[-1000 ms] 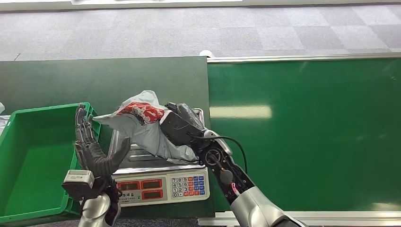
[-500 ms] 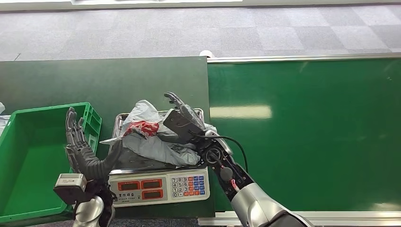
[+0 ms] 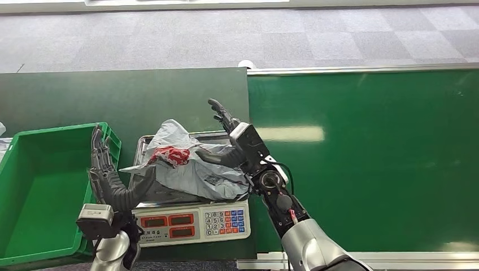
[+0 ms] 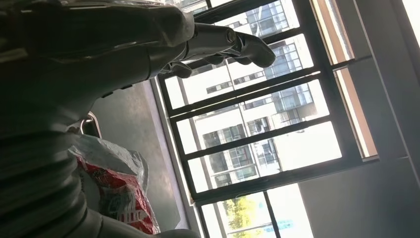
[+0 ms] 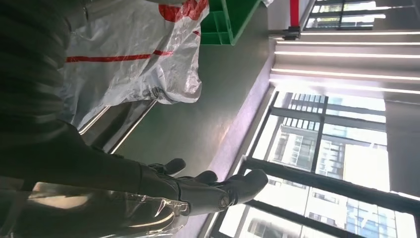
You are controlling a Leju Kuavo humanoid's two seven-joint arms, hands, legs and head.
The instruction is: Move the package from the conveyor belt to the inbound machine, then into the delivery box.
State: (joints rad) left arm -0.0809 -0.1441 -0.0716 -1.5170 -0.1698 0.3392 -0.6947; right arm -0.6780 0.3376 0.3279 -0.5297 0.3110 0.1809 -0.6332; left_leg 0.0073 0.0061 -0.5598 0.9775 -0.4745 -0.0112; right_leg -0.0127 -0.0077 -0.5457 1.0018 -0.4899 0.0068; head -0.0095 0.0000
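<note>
The package (image 3: 186, 169), a crumpled grey plastic bag with a red print, lies on the steel pan of the weighing scale (image 3: 192, 219). My right hand (image 3: 234, 141) stands at the bag's right side with its fingers spread and pointing up; its thumb lies against the bag, and nothing is gripped. To the left of the bag is my left hand (image 3: 107, 172), open, fingers upright, thumb reaching toward the bag's left edge. The bag (image 4: 119, 196) lies beside the left hand (image 4: 148, 44) in the left wrist view. In the right wrist view the bag (image 5: 124, 54) is beside the right hand's palm.
A green crate (image 3: 14, 158) sits at the left, close to my left arm. The glossy green conveyor belt (image 3: 367, 158) fills the right side. The scale rests on a dark green table (image 3: 113, 96). Grey floor lies beyond.
The bag has come down from my right hand's grip onto the scale pan. The right hand has let go and drawn off to the right. The left hand shifted slightly beside the bag.
</note>
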